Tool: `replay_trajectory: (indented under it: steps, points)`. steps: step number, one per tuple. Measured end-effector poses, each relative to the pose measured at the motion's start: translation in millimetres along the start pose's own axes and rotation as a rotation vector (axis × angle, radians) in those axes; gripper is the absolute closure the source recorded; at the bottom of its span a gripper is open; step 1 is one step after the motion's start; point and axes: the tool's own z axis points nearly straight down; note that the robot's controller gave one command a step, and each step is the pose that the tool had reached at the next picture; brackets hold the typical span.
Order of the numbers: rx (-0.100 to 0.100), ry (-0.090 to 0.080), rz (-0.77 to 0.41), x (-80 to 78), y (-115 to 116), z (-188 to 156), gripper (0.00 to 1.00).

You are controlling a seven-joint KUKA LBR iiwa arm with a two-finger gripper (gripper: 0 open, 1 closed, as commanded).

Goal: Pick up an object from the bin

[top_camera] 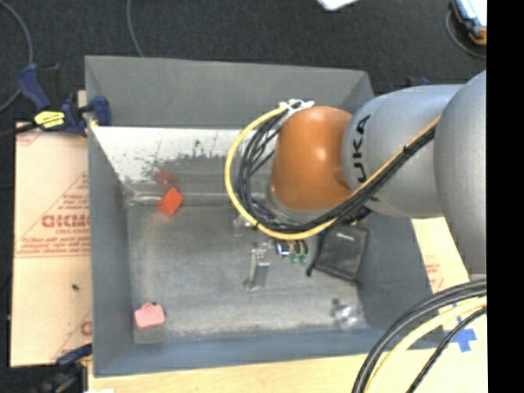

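Note:
My gripper (258,270) hangs near the middle of the bin floor, below the arm's orange cover, with bare floor under it. A dark flat square thing (340,254) lies just to its right, partly hidden by the arm. A small orange block (169,202) sits against the back wall, to the gripper's upper left. A pink piece (150,315) lies in the front left corner, well away from the gripper.
A small silvery thing (345,312) rests near the front right corner. The arm and its yellow and black cables cover the bin's right back part. Open floor stretches between the gripper and the left wall.

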Motion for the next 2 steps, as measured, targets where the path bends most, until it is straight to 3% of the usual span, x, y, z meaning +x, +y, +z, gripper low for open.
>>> replay_trajectory:
  steps: [1, 2]
  points:
    - [0.002, 0.003, -0.432, -75.7, -99.1, 64.9, 0.0]
    - [0.001, -0.01, -0.06, -80.2, -122.1, -2.0, 0.0]
